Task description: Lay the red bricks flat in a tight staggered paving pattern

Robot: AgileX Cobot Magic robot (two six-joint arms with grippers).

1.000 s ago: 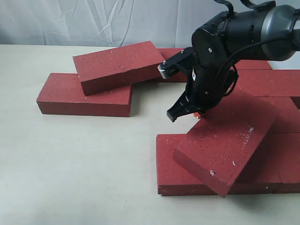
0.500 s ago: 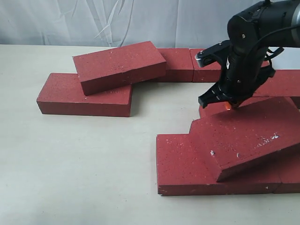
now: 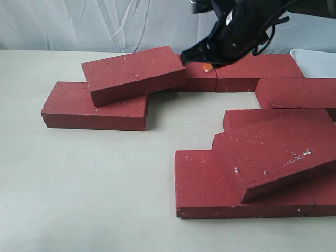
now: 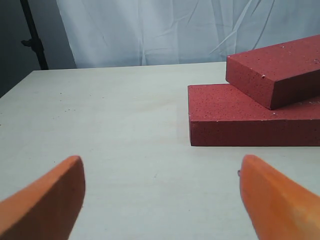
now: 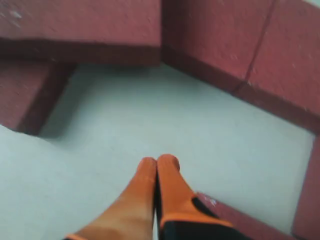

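Several red bricks lie on the pale table. At the left, one red brick [image 3: 94, 109] lies flat with a second [image 3: 134, 73] tilted across it; the left wrist view shows the same pair [image 4: 235, 115] [image 4: 275, 67]. Two more [image 3: 257, 67] sit in a back row. At the front right, a brick [image 3: 278, 152] rests slanted over flat ones [image 3: 202, 184]. My right gripper [image 3: 207, 66] hovers above the back row, shut and empty, its fingertips [image 5: 167, 162] pressed together. My left gripper [image 4: 160, 200] stands open over bare table, away from the bricks.
A white tray [image 3: 315, 59] shows at the back right edge. A white curtain hangs behind the table. Bare table surface [image 3: 79, 178] stretches across the front left and between the two brick groups.
My right gripper rose off the slanted front-right brick and swung back toward the back row. That brick turned and settled across the flat bricks. The left gripper stayed open.
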